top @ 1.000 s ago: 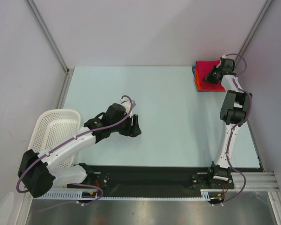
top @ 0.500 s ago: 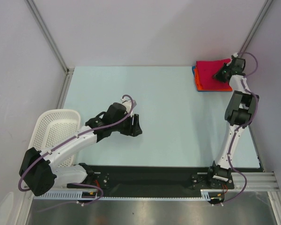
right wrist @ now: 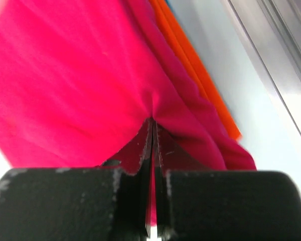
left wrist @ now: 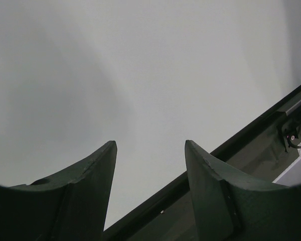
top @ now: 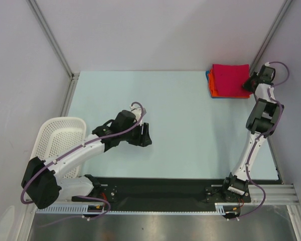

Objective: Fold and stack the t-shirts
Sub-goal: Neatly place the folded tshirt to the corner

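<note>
The crimson t-shirt (top: 230,79) lies folded on top of the stack at the table's far right corner, over the orange t-shirt (top: 214,93); a sliver of the blue t-shirt (top: 208,84) shows at the stack's left edge. My right gripper (top: 249,82) is shut on the crimson shirt's right edge; in the right wrist view the crimson cloth (right wrist: 75,85) is pinched between the fingers (right wrist: 140,145), with the orange shirt (right wrist: 200,75) beneath. My left gripper (top: 146,136) is open and empty over the bare table in the middle; its wrist view shows two spread fingers (left wrist: 98,170).
A white perforated basket (top: 60,143) stands at the table's left front edge. A black rail (top: 165,188) runs along the near edge with the arm bases. Metal frame posts (top: 271,30) rise at the far corners, close to the stack.
My right gripper has moved right across the stack, drawing the crimson shirt's edge with it, so the crimson top now lies flatter and wider. The left arm has barely moved.
</note>
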Robot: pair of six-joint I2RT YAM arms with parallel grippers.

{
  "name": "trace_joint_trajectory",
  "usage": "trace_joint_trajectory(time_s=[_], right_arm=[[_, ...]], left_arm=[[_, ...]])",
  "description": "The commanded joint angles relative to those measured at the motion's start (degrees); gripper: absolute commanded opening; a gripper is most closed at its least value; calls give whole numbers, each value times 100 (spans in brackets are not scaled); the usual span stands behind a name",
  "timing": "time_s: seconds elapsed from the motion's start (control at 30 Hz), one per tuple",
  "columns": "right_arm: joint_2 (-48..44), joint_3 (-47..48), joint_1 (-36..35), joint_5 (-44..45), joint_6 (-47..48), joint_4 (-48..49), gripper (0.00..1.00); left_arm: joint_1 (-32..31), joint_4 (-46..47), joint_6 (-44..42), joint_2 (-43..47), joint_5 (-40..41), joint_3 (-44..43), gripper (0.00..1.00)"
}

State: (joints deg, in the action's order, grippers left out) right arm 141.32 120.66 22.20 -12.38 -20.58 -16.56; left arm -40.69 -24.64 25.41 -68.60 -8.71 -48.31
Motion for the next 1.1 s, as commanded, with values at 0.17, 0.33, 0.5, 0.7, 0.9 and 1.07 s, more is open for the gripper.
trace_joint_trajectory(time_s=[0.17, 0.33, 0.5, 0.7, 0.9, 1.07], right_arm=[[-938, -1299, 48, 526, 554, 443, 0], [-1308, -1519, 39, 456, 590, 522, 0], [-1370, -1212, 144, 553, 739, 233, 0], [-958, -966, 171, 711, 766, 179, 0], [-614, -641, 127, 1001, 836, 31, 1], [-920, -298, -170, 1464, 906, -637, 3]], left_arm=[[52, -146, -53, 320, 36, -55, 62], [52, -234, -106, 408, 36, -152, 62], [52, -269, -115, 540, 18, -178, 62], [52, -523, -115, 803, 89, -99, 62], [52, -1033, -71, 1120, 186, -283, 63], [52, -1122, 78, 1296, -95, -494, 65]])
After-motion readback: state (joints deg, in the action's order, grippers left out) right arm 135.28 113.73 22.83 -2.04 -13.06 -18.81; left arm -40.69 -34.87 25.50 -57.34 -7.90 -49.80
